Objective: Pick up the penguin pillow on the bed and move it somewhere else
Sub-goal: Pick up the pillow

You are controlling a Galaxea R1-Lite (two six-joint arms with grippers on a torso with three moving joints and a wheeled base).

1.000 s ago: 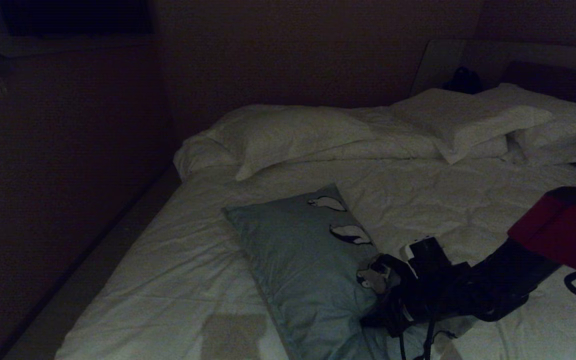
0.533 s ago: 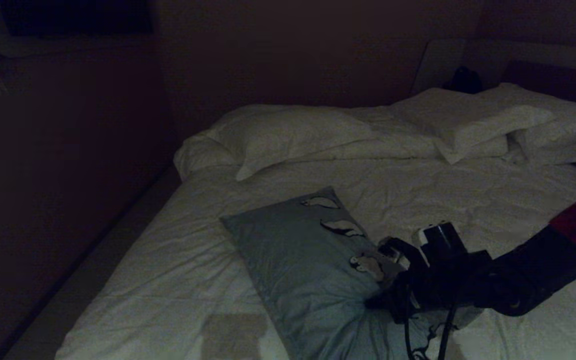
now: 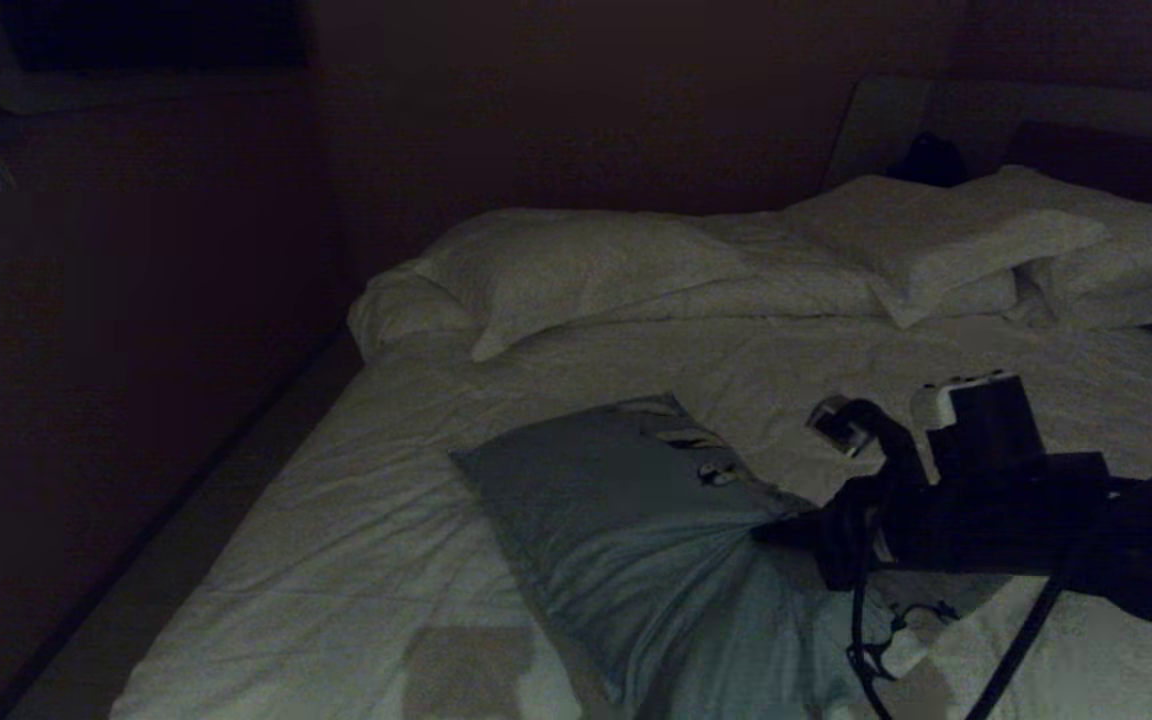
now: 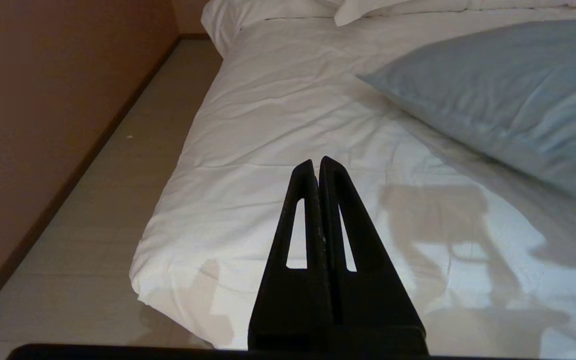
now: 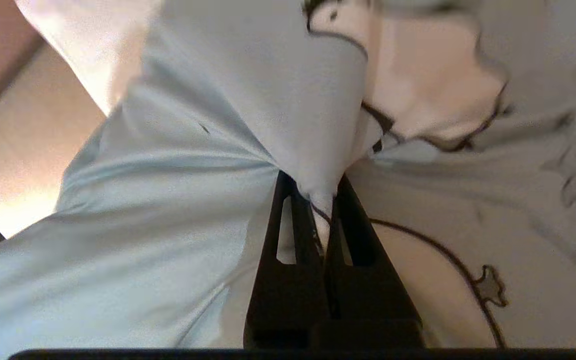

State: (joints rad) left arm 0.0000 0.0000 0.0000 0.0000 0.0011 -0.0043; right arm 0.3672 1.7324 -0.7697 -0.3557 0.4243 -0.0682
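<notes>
The penguin pillow (image 3: 616, 520), grey-blue with penguins along its right edge, lies across the near middle of the bed (image 3: 366, 560). My right gripper (image 3: 771, 530) comes in from the right and is shut on a pinch of fabric at that penguin edge, which is pulled up off the duvet. The right wrist view shows the bunched cloth of the pillow (image 5: 193, 150) squeezed between the tips of the right gripper (image 5: 314, 182). My left gripper (image 4: 316, 162) is shut and empty, low by the bed's near left corner, with the pillow (image 4: 493, 95) ahead of it.
White pillows (image 3: 586, 265) (image 3: 936, 235) lie along the head of the bed, under a dark headboard (image 3: 1086, 140). A strip of floor (image 3: 186, 540) runs between the bed's left side and a wall. Cables hang below my right wrist (image 3: 876, 650).
My right gripper has shut on the pillow's penguin edge, then risen. That edge has lifted and the fabric has bunched toward the fingers.
</notes>
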